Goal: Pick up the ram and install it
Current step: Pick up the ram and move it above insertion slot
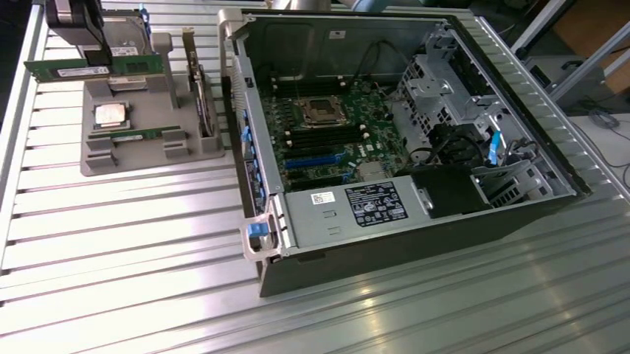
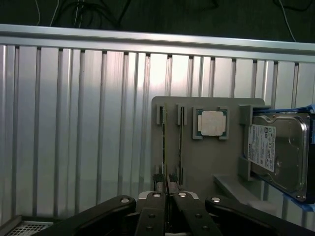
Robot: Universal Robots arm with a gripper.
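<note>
gripper jaws pinched shut on the ram, above the holder; not yet installed in the case.

A ribbed aluminium table carries everything here, its grooves running across the frame. Directly on it, at the upper left of the exterior view, sits a grey parts holder. Just beside that, across the middle, an open computer case lies on its side.
</note>
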